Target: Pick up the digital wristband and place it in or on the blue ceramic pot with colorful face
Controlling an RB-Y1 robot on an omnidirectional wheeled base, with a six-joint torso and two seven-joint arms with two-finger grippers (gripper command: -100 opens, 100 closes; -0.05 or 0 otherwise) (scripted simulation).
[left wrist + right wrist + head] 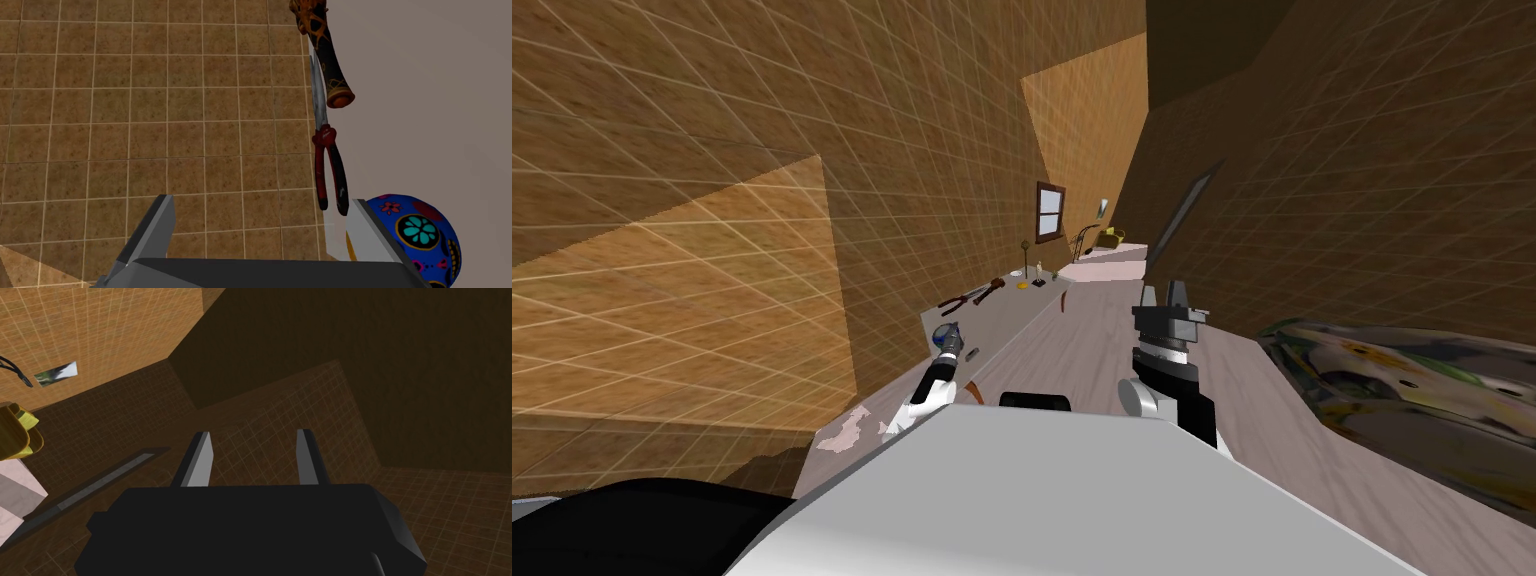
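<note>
**Where the left gripper hangs open: counter-edge holdings**

1. Left gripper (261,200): blades spread wide, nothing held and nothing pressed between them. A brown tiled surface (150,125) shows through the gap. The hand sits at the edge of a grey counter (440,100).

2. Blue pot (425,240): rounded and glossy, on the counter just outside one finger (367,235). Whether finger and pot touch cannot be told. Its decoration is a teal flower in a yellow ring, a small red flower and further red and yellow face markings.

3. Digital wristband: not identified with certainty. In the head view a small dark strip (972,354) lies on the counter just beside the pot, and a brown curved strip (974,388) lies nearer the robot. Both are too small to tell which, if either, is the band. Neither sits between the blades.

4. Pliers (325,136): red and black handles with grey jaws, lying flat along the counter edge. The handle ends are near the tip of the finger beside the pot.

5. Dark club-shaped piece (327,60): orange tracery and an orange end cap, lying just beyond the pliers' jaws on the same edge.

6. Right gripper (253,433): raised above the counter, well apart from the pot. Its blades are parted, less widely than the left pair, and empty.
</note>
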